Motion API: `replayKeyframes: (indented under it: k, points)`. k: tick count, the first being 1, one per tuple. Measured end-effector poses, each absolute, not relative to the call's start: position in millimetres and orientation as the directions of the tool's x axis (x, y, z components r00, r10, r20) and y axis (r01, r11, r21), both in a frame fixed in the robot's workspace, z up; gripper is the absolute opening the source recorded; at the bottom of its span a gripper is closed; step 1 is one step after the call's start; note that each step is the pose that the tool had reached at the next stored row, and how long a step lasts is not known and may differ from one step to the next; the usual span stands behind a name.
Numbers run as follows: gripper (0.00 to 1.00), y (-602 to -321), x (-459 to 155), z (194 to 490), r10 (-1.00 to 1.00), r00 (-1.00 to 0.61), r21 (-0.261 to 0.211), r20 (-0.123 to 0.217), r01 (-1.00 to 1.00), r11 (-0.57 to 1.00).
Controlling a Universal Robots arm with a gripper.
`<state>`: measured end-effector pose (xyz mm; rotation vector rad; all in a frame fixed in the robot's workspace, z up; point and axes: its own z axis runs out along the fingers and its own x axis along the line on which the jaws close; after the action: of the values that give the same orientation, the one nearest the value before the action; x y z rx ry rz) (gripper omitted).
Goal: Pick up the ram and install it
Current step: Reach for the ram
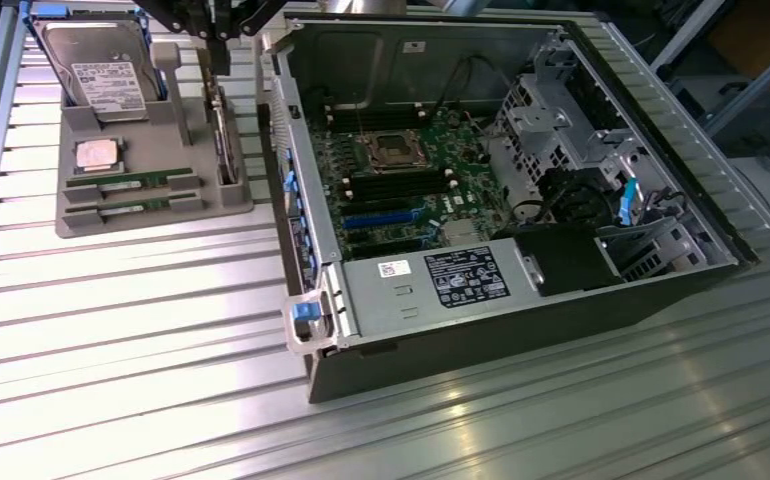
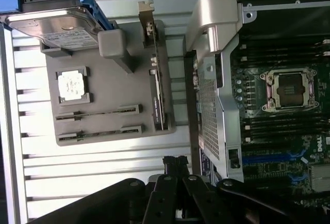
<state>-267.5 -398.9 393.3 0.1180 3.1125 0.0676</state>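
Observation:
Two ram sticks lie edge-up in slots of a grey tray (image 1: 92, 225): one ram stick (image 1: 129, 184) (image 2: 98, 115) and a second (image 1: 134, 207) (image 2: 100, 133) beside it. My gripper (image 1: 220, 52) (image 2: 175, 162) hangs above the tray's far end, near the upright expansion card (image 1: 229, 140) (image 2: 157, 80). Its fingers are shut with nothing between them, well clear of the ram. The open computer case (image 1: 358, 300) lies at the exterior view's right of the tray. Its motherboard has dark memory slots (image 1: 388, 186) (image 2: 281, 127) beside the empty processor socket (image 1: 393, 150) (image 2: 289, 89).
The tray also carries a hard drive (image 1: 102, 70) (image 2: 62, 23) in a blue bracket and a square silver processor (image 1: 97, 154) (image 2: 71, 86). Inside the case sit a power supply (image 1: 439, 285), cables and a drive cage (image 1: 559, 110). Ribbed metal tabletop (image 1: 132, 380) surrounds everything.

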Motion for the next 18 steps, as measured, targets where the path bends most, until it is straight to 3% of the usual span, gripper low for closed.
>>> replayKeyframes:
  k: [18]
  points:
    - [0.11, -399, -297, 393, 0.076, -0.997, 0.044, -0.025, 0.075, 0.996]
